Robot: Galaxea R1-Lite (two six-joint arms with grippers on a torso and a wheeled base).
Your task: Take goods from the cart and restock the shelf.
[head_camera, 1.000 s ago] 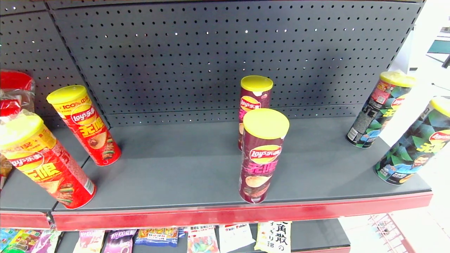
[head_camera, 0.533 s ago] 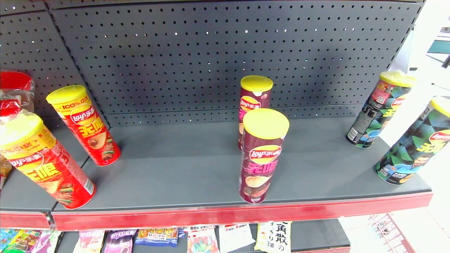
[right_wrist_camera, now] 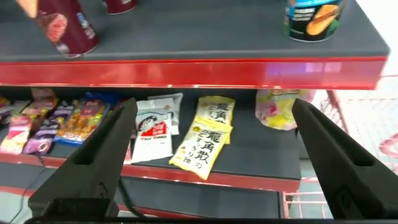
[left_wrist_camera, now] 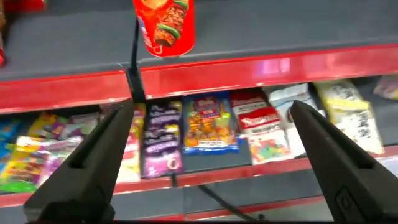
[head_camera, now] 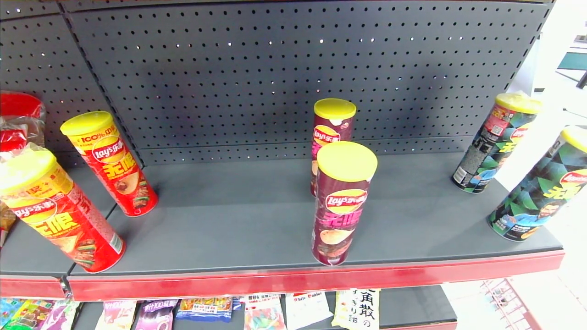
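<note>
- Head view: the front maroon can (head_camera: 341, 201) stands upright at the shelf (head_camera: 229, 220) edge.
- Empty, the left gripper (left_wrist_camera: 211, 165) has its fingers spread wide; a red can (left_wrist_camera: 165, 25) on the shelf is well apart from them.
- Likewise empty and parted, the right gripper (right_wrist_camera: 211, 158) is well apart from the maroon can.

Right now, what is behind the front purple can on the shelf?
A second purple can stands behind the front can, with the pegboard behind it. Its lower half is covered, so I cannot tell whether the two cans touch.
</note>
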